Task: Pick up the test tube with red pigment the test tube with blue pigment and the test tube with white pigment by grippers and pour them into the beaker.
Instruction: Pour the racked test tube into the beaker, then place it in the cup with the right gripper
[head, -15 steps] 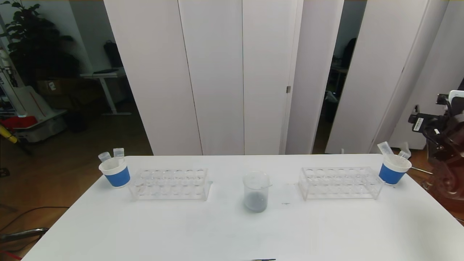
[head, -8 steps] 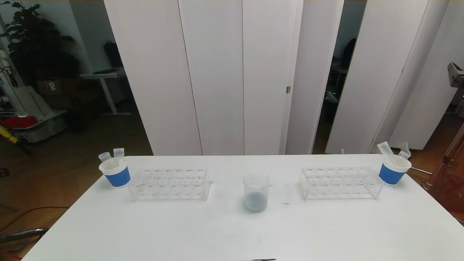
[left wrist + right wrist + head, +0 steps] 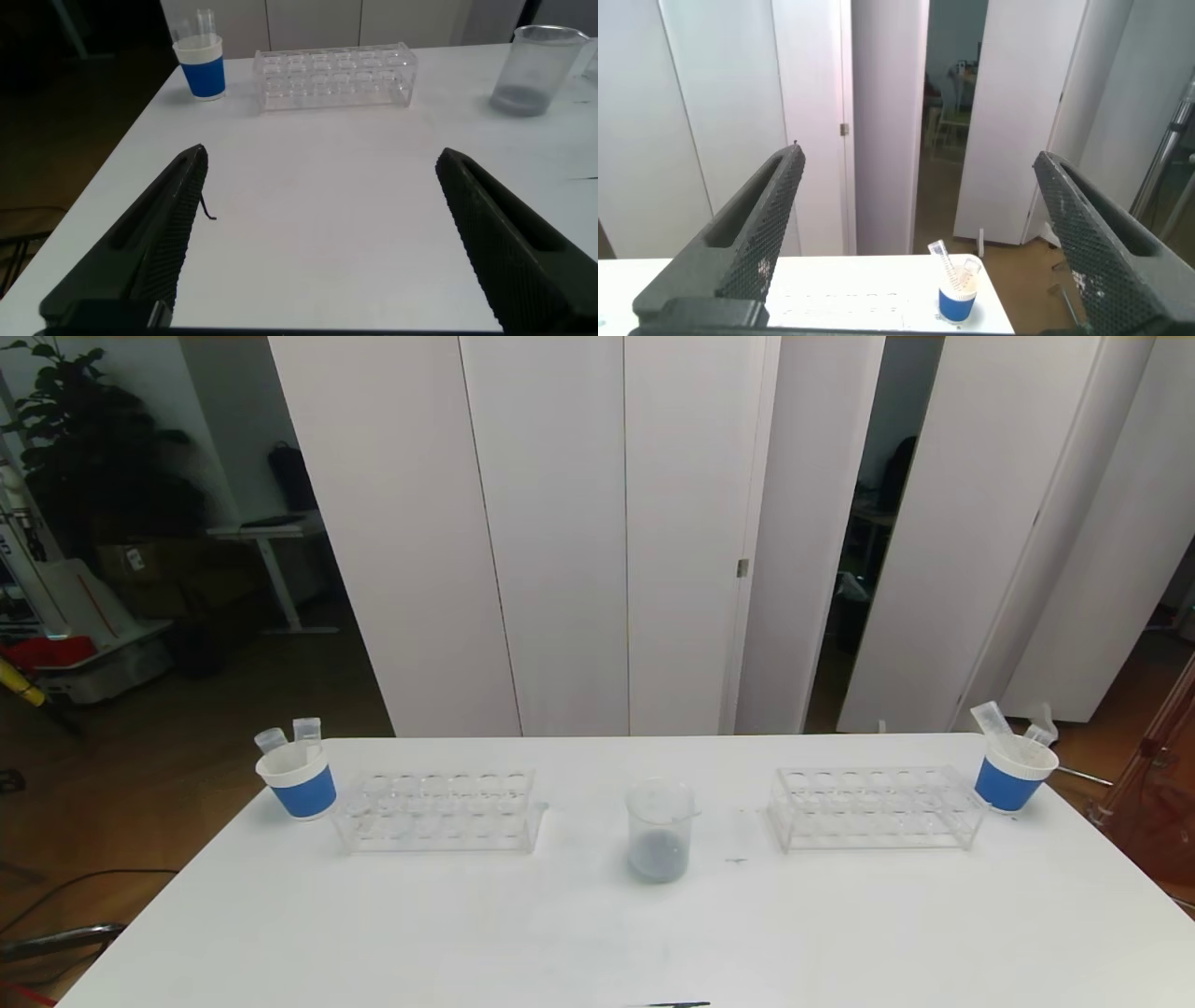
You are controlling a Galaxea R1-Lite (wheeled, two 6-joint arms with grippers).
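Two clear racks (image 3: 439, 809) (image 3: 876, 807) sit empty on the white table (image 3: 597, 933), one either side of the beaker (image 3: 661, 830), probably so each arm has its own station. The beaker stands centred between them, within reach of both arms, with a grey-blue deposit at its bottom. Outboard of each rack is a blue-and-white paper cup (image 3: 299, 782) (image 3: 1014, 775) with clear tubes leaning in it; I cannot tell any pigment colour in them. Left gripper (image 3: 322, 233): fingers spread wide, holding nothing, low over the near table; the beaker lies well ahead of its fingertips, off to one side, and the left cup and rack also well ahead. Right gripper (image 3: 920, 233): fingers likewise wide apart and empty, raised, with the right cup far beyond and below the fingertips.
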